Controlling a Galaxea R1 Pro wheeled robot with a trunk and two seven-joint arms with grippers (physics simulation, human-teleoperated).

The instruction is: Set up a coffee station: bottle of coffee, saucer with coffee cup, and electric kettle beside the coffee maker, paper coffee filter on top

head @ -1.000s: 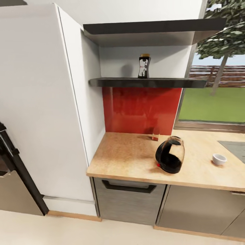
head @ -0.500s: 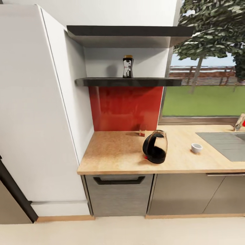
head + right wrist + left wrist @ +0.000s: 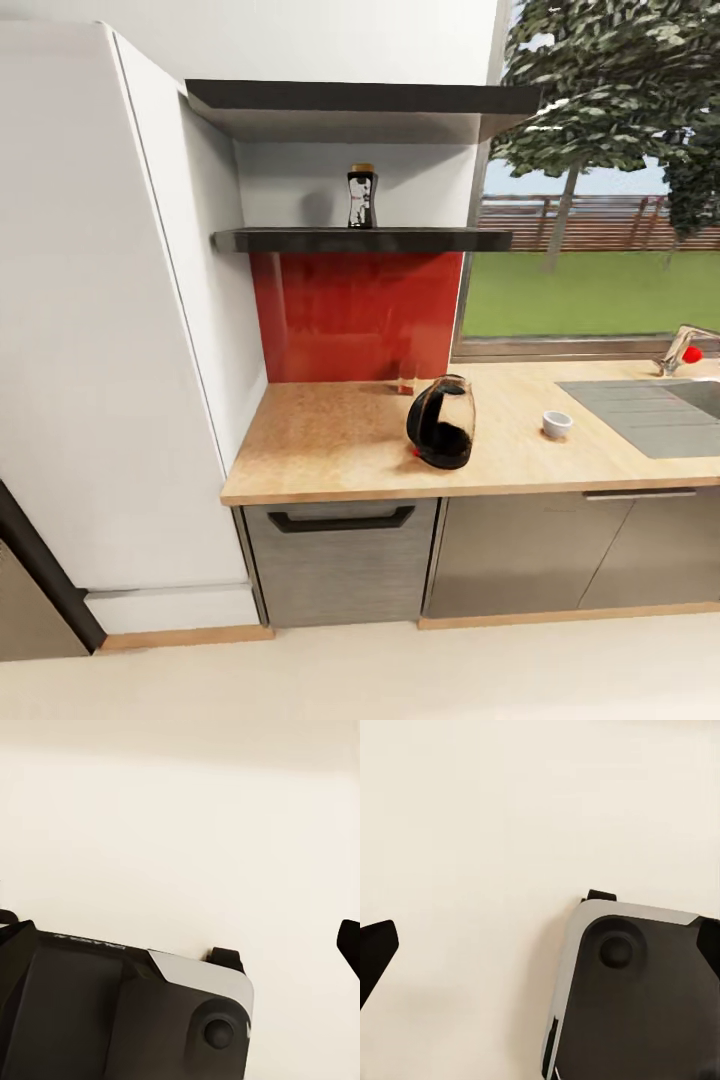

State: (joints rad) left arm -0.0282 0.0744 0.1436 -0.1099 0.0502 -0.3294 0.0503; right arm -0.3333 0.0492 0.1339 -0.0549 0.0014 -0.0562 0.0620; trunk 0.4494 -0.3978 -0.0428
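My left gripper [image 3: 544, 945]: spread wide, one dark fingertip at each edge of the left wrist view, nothing between them. It points down at the pale floor [image 3: 472, 832], with a corner of my own base [image 3: 637, 1005] under it.
My right gripper [image 3: 178, 934]: also spread and holding nothing. It hangs over the same floor, with my base below it.
Drawer front [image 3: 340, 560]: grey with a black handle, under the bench edge ahead of me and higher than where my grippers point.
Bench [image 3: 330, 440]: the kitchen countertop, light speckled wood tone, running across in front of me. It is well apart from both grippers.
Electric kettle [image 3: 441, 423]: dark and smoky, upright on the bench near its front edge, with a red spot at its base. It is the task thing nearest my grippers, up and ahead of them, and out of their grasp.
Coffee cup [image 3: 557, 424]: small and white, standing on the bare bench to the kettle's right, between the kettle and the sink [image 3: 650, 410]. It touches neither.
Small glass [image 3: 406, 377]: behind the kettle, against the red backsplash [image 3: 350, 310].
Tap [image 3: 680, 350]: at the far right, behind the sink.
Kitchen shelf [image 3: 300, 240]: a dark board above the backsplash, beside a tall white cabinet [image 3: 100, 300].
Bottle of coffee [image 3: 362, 196]: upright on that shelf, with a yellowish cap and a white label. It sits above the kettle and further back, and is the task thing farthest from both grippers.
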